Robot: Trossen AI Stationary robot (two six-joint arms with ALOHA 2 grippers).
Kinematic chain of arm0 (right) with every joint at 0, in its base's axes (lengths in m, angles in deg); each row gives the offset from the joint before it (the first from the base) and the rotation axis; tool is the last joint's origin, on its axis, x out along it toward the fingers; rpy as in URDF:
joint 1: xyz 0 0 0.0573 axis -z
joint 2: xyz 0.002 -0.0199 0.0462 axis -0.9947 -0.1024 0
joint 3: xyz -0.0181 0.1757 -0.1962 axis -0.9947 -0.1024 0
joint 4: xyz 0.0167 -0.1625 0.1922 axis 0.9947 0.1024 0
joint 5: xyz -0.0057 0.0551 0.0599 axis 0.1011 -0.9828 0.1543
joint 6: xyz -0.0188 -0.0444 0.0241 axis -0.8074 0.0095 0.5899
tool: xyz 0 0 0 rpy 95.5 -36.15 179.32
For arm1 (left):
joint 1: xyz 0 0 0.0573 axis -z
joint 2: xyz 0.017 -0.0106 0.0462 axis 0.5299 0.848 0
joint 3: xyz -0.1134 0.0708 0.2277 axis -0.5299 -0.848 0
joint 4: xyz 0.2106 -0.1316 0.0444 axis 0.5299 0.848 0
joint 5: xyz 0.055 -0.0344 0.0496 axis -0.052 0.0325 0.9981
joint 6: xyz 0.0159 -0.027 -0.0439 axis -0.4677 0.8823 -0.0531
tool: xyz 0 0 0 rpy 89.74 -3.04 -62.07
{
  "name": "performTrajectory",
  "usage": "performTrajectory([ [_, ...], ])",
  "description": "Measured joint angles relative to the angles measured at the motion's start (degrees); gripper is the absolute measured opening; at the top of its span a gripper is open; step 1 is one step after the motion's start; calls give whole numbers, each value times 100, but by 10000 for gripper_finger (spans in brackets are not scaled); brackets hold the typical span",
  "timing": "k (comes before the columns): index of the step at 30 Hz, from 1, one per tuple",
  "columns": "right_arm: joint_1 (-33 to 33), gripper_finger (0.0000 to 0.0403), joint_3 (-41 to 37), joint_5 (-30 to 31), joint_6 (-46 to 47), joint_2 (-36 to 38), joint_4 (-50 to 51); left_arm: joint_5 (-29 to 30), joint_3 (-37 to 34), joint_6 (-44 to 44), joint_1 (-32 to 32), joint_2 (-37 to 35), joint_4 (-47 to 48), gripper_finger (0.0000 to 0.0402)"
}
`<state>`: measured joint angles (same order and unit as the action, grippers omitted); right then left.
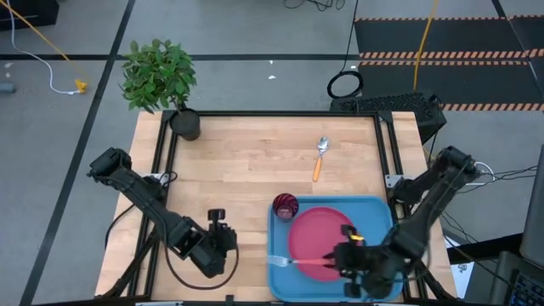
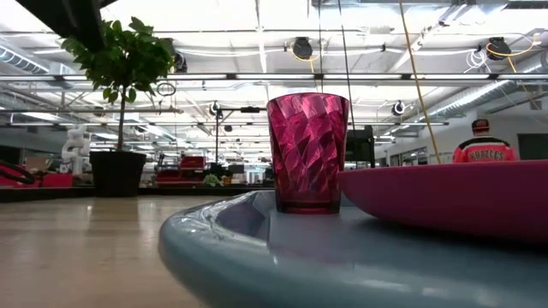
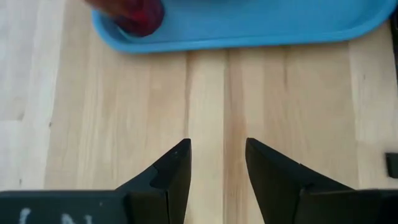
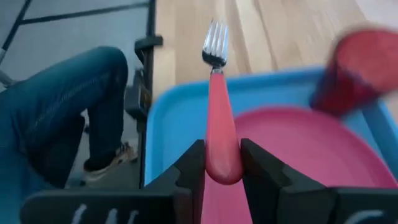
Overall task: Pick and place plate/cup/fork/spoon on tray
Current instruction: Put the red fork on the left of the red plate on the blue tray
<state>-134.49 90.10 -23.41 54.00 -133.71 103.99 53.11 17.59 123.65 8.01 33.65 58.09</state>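
The light-blue tray (image 1: 285, 276) lies at the table's near right. The pinkish-red plate (image 1: 316, 229) lies flat on it, and the dark red cup (image 1: 286, 205) stands upright at the tray's far left corner; it also shows in the low view (image 2: 306, 154). The orange-handled spoon (image 1: 320, 158) lies on the bare wood beyond the tray. My right gripper (image 1: 344, 257) is over the plate's near part, shut on the fork (image 1: 299, 260). My left gripper (image 1: 223, 231) is open and empty, left of the tray, its fingers (image 3: 177, 168) above bare wood. My right gripper (image 4: 222, 149) pinches the fork's pink-red handle near its free end (image 4: 222, 163) between its two fingers. The fingers come slanting down from the table's right, and the fork sticks out straight ahead along them. Its tines (image 4: 215, 43) point toward the tray's left rim, over the tray.
A potted plant (image 1: 159, 76) stands at the table's far left corner, its dark pot (image 1: 184, 124) on the wood. A person's leg in jeans (image 4: 74, 112) is beside the table's near edge. Bare wood (image 1: 246, 170) lies left of and beyond the tray.
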Motion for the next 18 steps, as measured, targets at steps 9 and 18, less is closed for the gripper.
performTrajectory([
  [9, -830, 70, 0, -820, 1946, 561, 1367, 10, 0, 81, 0, -2, -7, 152],
  [18, -1465, 70, 0, -2889, 4426, 776, 2402, 10, 0, 88, 0, -2, -14, 152],
])
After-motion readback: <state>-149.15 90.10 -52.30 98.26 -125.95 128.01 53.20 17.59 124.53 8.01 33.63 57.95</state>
